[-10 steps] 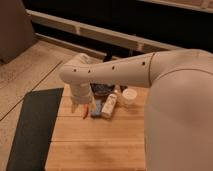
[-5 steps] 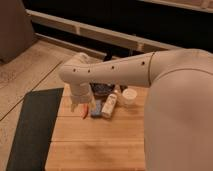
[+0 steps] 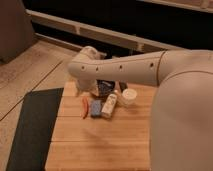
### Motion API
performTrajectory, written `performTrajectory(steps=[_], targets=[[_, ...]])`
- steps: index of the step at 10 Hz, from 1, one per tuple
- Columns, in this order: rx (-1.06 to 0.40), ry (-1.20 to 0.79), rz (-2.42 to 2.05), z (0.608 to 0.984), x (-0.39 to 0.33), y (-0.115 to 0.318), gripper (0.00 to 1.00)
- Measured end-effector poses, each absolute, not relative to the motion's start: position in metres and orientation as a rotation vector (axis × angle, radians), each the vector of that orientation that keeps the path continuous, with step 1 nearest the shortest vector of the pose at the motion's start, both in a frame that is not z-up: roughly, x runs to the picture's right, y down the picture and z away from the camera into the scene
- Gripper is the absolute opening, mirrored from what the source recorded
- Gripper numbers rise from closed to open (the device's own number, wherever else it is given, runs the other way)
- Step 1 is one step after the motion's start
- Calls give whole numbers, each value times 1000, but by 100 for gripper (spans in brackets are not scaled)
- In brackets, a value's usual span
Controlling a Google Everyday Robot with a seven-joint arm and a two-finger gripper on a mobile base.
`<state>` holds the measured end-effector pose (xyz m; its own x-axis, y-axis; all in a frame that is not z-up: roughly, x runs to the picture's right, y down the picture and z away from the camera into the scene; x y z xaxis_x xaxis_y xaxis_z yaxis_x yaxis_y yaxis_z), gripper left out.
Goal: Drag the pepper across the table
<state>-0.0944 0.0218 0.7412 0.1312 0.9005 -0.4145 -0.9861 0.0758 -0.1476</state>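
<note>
A dark mat (image 3: 30,125) lies on speckled tan floor (image 3: 31,67) below a pale wall ledge (image 3: 100,33).

Matt wooden table (image 3: 100,145), smooth red pepper (image 3: 85,107), pale smooth-shelled claw (image 3: 86,91) just above pepper

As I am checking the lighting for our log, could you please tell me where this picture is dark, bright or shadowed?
Camera view: warm, dim light; the background beyond the table is nearly black; the white tub lid is brightest and the white arm shades the gripper, which hangs over the table's far left, just behind the pepper.
</note>
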Motion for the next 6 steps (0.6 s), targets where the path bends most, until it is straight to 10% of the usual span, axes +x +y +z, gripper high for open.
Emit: performTrajectory(steps=[6], targets=[[-446,223,1405,746,-98,21,65]])
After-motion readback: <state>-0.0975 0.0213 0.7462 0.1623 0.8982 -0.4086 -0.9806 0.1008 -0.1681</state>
